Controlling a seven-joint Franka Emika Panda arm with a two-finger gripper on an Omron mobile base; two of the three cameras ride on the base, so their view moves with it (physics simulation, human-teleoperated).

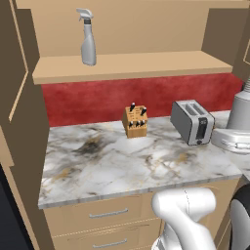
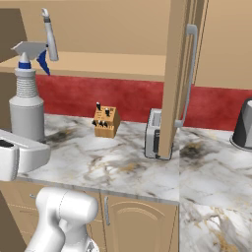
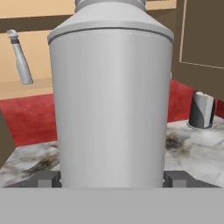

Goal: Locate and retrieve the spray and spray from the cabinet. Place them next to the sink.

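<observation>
I have my fingers (image 3: 112,178) pinching the first spray (image 3: 111,100); next, carry it from the cabinet (image 1: 127,66) to the sink.

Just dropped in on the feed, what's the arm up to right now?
The gripper has a large pale-grey spray bottle between its jaws, one finger on each side of the body, holding it upright over the marble counter. The other spray bottle is on the cabinet shelf, door open. A knife block and toaster sit on the counter.
</observation>
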